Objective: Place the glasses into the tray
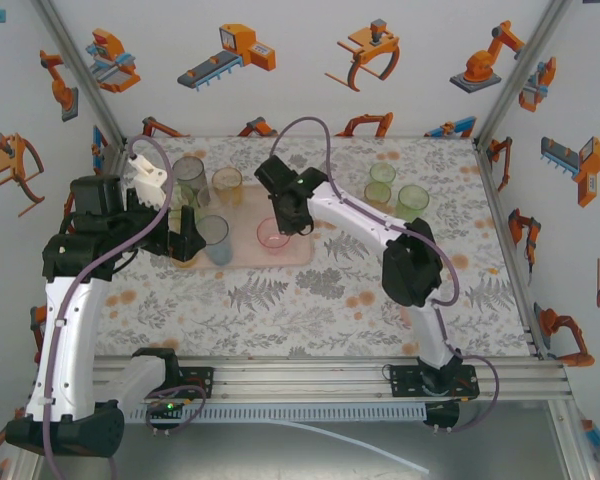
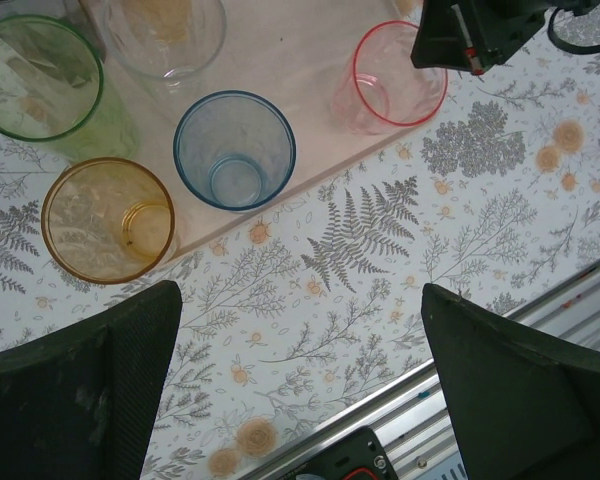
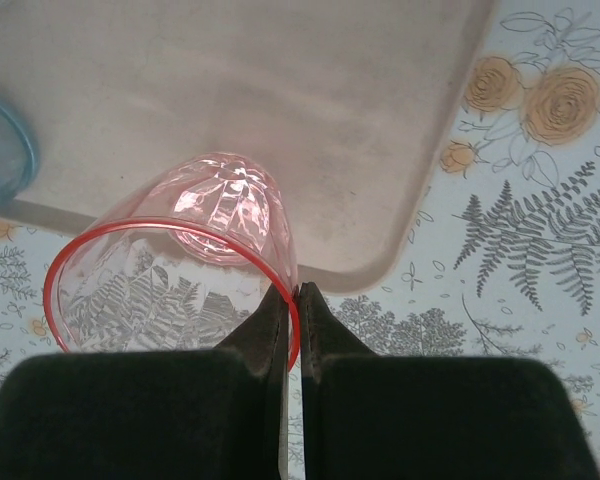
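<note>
— Fern-print tablecloth (image 1: 310, 290) lies open from the tray's (image 1: 250, 212) near edge down to the rail (image 1: 310, 378). Three green glasses (image 1: 413, 200) stand well to the tray's right.
— Anything cut off?
— A clear glass (image 2: 165, 35) on the tray, cropped at the top of the left wrist view. Whether the pink glass (image 3: 210, 220) touches the tray with its base, I can't tell.
— Fingers?
— Right gripper (image 3: 292, 295) is nearly closed, pinching the pink glass by its rim at the tray's near edge. Left gripper (image 2: 300, 300) is spread wide and holds nothing, near the amber glass (image 2: 108, 220) just off the tray.
</note>
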Tool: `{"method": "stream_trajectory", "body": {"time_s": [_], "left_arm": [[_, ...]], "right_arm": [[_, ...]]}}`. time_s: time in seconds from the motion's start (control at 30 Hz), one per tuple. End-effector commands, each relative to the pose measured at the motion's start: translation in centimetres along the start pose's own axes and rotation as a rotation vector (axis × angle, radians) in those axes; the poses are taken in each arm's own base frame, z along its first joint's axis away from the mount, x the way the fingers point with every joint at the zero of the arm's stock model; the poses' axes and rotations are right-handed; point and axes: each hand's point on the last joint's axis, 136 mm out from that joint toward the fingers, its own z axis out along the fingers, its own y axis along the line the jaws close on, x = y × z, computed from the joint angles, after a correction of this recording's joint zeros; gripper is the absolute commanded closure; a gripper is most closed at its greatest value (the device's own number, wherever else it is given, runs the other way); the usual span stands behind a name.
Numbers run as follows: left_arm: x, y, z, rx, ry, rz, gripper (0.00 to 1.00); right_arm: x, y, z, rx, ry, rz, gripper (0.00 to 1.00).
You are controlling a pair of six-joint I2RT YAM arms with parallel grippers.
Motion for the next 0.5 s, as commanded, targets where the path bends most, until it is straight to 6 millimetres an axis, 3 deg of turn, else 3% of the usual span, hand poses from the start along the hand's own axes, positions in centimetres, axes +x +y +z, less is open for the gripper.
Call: {"method": "stream_trajectory", "body": {"time_s": [0.0, 0.2, 0.47], "left_arm": [[-0.5, -0.4, -0.6, 0.016, -0.03, -0.004, 0.03], [-0.4, -0.7, -0.5, 0.034, -0.026, -0.003, 0.03], [-0.5, -2.7, -0.9, 0.145, -0.032, 0.015, 0.03]], "right_arm": [[-0.8, 0.9, -0.6, -0.001, -0.02, -0.004, 0.95], [-0.5, 2.3, 0.2, -0.014, -0.009, -0.021, 0.95], [-0.2, 3.5, 1.2, -0.017, 0.01, -0.046, 0.93]]}}
